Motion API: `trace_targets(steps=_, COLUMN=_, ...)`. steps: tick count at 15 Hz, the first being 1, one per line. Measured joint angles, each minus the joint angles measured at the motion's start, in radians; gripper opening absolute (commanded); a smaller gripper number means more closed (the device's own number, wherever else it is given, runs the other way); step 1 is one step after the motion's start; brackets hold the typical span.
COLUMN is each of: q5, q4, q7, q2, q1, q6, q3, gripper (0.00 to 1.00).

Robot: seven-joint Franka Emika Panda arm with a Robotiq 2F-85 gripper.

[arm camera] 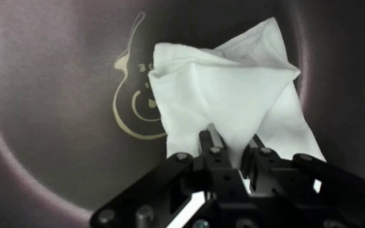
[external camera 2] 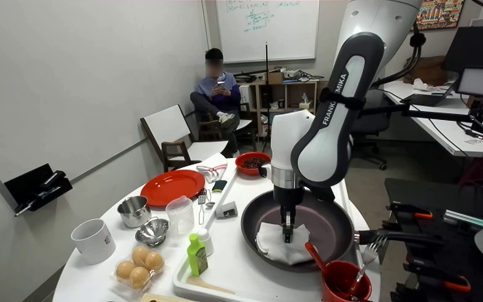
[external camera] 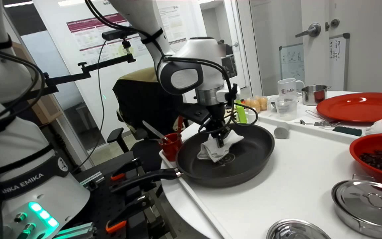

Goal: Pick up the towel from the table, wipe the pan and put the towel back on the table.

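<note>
Gripper (arm camera: 233,134) pinches a raised fold of the towel (arm camera: 230,91); the rest spreads beneath and around it inside the pan (external camera: 252,151). Judged step: wiping. Best done with light, level sweeps, cloth between gripper and pan.

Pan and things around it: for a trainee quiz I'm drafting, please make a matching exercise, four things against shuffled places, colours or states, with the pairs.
1. Towel   A. Bright red
2. Fork   B. In the pan, held by the pincer
3. Pan handle   C. Leaning in the red cup
4. Plate   D. Black, extending beyond the table

Pairs: 1-B, 2-C, 3-D, 4-A
</note>
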Motion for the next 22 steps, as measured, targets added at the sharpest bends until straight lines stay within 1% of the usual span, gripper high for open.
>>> trace_targets(steps=5, q5=-0.050, q4=-0.095, q7=-0.048, q2=-0.052, q1=0.000, q6=0.000, q3=0.017, gripper=0.08)
trace_targets(steps=8, q5=-0.088, q4=-0.143, q7=-0.055, q2=-0.084, q1=0.000, q6=0.000, q3=-0.008, gripper=0.08)
trace_targets(steps=13, q5=-0.163, q4=-0.184, q7=-0.054, q2=-0.111, q1=0.005, q6=0.000, q3=-0.114, gripper=0.08)
trace_targets(steps=17, q5=-0.199, q4=-0.182, q7=-0.046, q2=-0.112, q1=0.013, q6=0.013, q3=-0.190, gripper=0.08)
trace_targets(steps=22, q5=-0.218, q4=-0.157, q7=0.010, q2=-0.111, q1=0.039, q6=0.062, q3=-0.274, gripper=0.08)
